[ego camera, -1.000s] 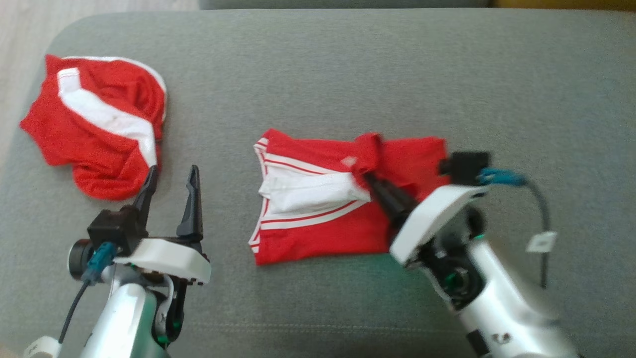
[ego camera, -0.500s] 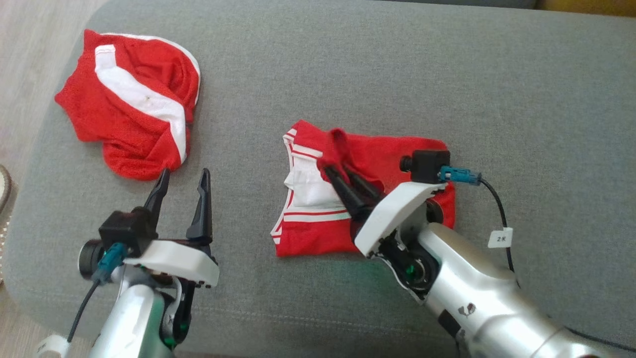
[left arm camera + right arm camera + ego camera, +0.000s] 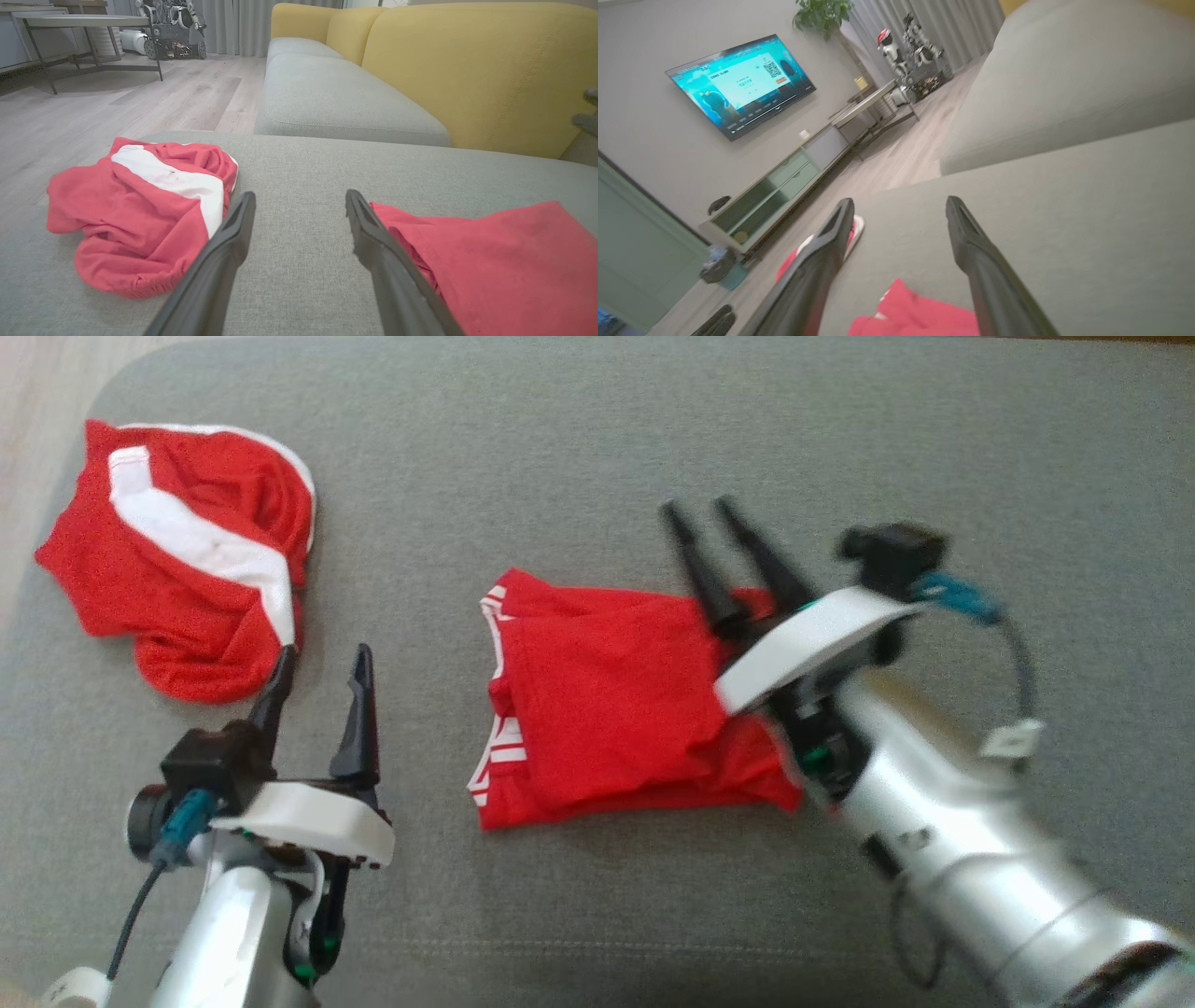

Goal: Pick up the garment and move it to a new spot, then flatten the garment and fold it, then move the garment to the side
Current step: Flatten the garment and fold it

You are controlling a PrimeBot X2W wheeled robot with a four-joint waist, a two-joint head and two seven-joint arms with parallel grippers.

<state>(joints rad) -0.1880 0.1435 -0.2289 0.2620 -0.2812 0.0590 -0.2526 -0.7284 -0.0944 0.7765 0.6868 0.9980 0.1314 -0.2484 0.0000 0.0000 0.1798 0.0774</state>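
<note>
Because the right gripper [image 3: 697, 507] shows its two dark fingers spread apart with nothing between them, angled toward the far side just past the garment [image 3: 607, 709], I judge that it grips no cloth at this moment. I also judge that a fold is laid, since a plain red layer lies doubled over the top of the piece and covers most of it. That garment sits near the middle of the grey cushion [image 3: 560, 420], its right end tucked beneath the right wrist. Its long axis runs left to right across the cushion, roughly parallel to the near edge. The end with the white stripes [image 3: 487, 761] points left, toward the left gripper [image 3: 324, 653]. The folded layer lies slightly askew, so a strip of red shows along the near side and at the near right corner. That suggests the fold may want smoothing before the piece goes to the side.

The left gripper hovers at the near left, fingers wide apart and empty, pointing toward the far side. It seems parked there to stay out of the right arm's work. Just beyond its left fingertip lies a second red garment [image 3: 187, 588], crumpled, with a broad white band. It lies at the far left of the cushion, well apart from the folded one.
</note>
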